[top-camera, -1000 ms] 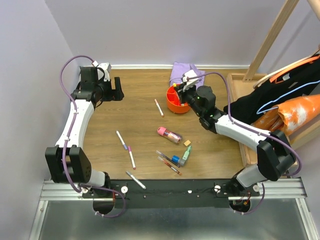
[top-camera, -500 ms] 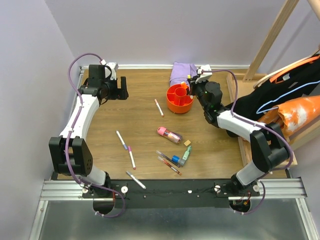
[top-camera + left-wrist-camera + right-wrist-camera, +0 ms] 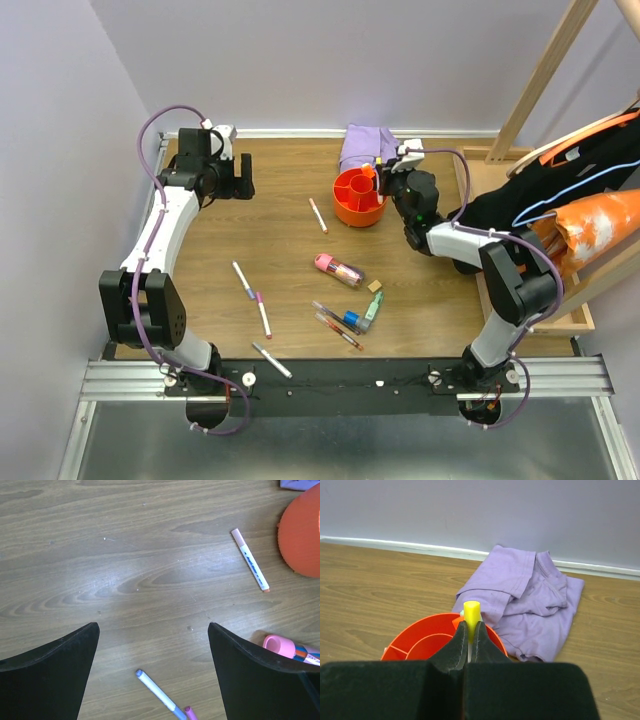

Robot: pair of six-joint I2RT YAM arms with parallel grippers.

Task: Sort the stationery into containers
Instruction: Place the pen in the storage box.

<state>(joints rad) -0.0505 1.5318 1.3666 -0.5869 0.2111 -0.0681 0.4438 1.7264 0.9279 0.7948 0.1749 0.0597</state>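
The round orange cup point(image 3: 360, 197) with inner dividers stands at the back middle. My right gripper point(image 3: 471, 627) is shut on a yellow-capped pen point(image 3: 471, 614), held upright just above the cup's point(image 3: 420, 642) far right rim. My left gripper point(image 3: 152, 630) hangs open and empty over bare wood at the back left. Loose on the table lie a pink-capped white pen point(image 3: 317, 215), a pink tube point(image 3: 338, 268), a blue-capped white pen point(image 3: 157, 692), a tan eraser point(image 3: 375, 285), a mint highlighter point(image 3: 372, 310) and red pens point(image 3: 337, 328).
A crumpled lilac cloth point(image 3: 530, 605) lies right behind the cup, against the back wall. A shallow wooden tray point(image 3: 466, 165) runs along the right side. Another white pen point(image 3: 271, 360) lies near the arms' base rail.
My right gripper has carried the yellow-capped pen from over the cup's middle towards its far right rim. The left arm has shifted slightly right and stayed open.
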